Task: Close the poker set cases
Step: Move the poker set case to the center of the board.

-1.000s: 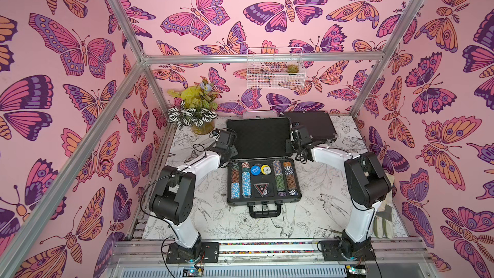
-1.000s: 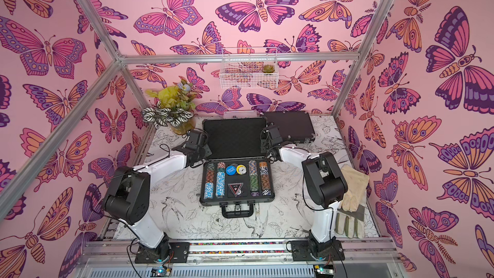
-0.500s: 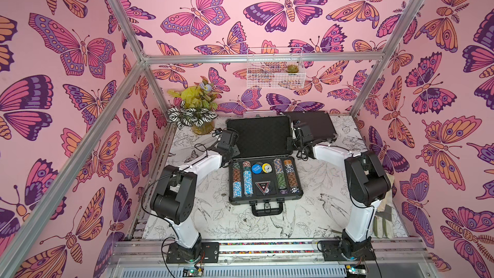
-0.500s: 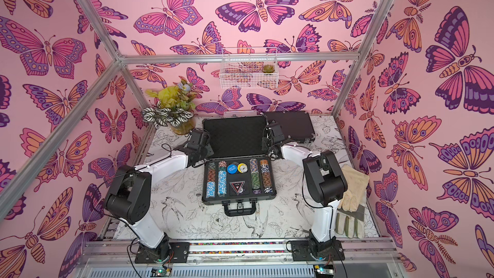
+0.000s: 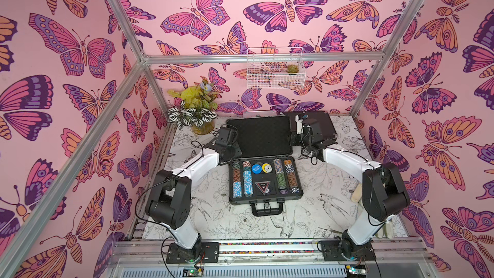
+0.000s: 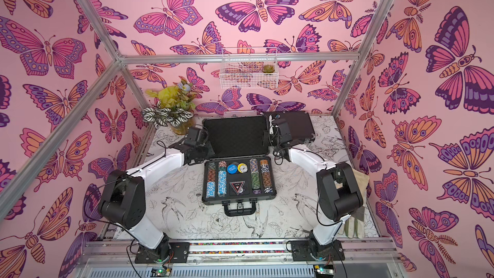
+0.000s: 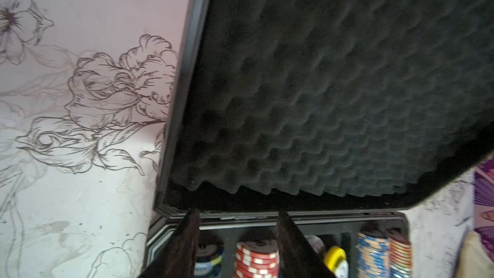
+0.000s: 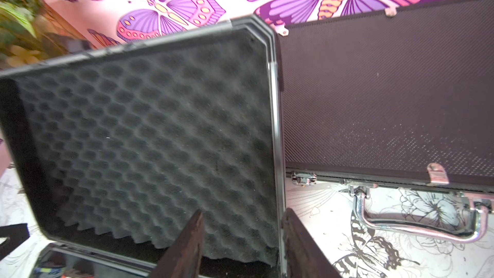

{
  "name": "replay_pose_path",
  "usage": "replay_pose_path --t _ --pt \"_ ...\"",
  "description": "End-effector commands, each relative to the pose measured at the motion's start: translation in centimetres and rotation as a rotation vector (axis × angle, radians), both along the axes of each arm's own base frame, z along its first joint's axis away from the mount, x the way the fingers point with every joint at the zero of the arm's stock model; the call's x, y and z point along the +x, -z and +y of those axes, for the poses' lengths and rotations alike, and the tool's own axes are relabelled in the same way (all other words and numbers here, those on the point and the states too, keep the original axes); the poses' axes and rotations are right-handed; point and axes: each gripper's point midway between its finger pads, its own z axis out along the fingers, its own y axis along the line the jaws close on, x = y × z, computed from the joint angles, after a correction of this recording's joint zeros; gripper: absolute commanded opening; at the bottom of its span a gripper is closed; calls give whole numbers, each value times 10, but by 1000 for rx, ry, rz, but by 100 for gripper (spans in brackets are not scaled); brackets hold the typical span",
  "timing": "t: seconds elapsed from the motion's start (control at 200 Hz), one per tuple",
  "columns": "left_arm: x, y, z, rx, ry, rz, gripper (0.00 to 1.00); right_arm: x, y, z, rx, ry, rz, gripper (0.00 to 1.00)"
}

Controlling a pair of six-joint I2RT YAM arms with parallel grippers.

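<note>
The open case (image 5: 264,199) sits mid-table, its foam-lined lid (image 5: 258,137) raised on the far side; a shut case (image 8: 387,89) lies far right. The left gripper (image 7: 238,212) and right gripper (image 8: 243,212) stand partly open and empty, flanking the lid. The lid looks rigid, so push near its top edge.

Both top views are evenly bright; wrist views show the case lid (image 7: 320,89) dim, blurred.

Potted plant (image 5: 193,110) back-left corner; wire basket (image 5: 267,81) on back wall, holding succulent (image 5: 292,68); gloves (image 6: 354,228) right table edge.
</note>
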Motion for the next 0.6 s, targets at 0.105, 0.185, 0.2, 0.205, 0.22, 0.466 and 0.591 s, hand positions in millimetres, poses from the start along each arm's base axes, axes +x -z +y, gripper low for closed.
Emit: replay_pose_path --t 0.105,0.185,0.2,0.205,0.22,0.466,0.591 --pt "26 -47 -32 -251 -58 -34 51 -25 19 -5 50 6 84 52" --pt "42 -60 -37 -311 -87 -57 51 -34 26 -6 64 9 100 53" --pt "45 -62 -38 -319 -93 -59 51 -36 28 -7 66 10 104 53" --pt "46 -63 -38 -322 -96 -60 51 -36 29 -7 66 11 105 53" --pt "49 -64 -39 -329 -103 -60 51 -38 30 -7 68 11 109 53" --pt "100 -80 -37 -525 -250 -158 53 -61 43 -2 92 -17 139 54" --pt "118 -80 -35 -540 -281 -191 53 -72 41 5 86 -41 130 54"
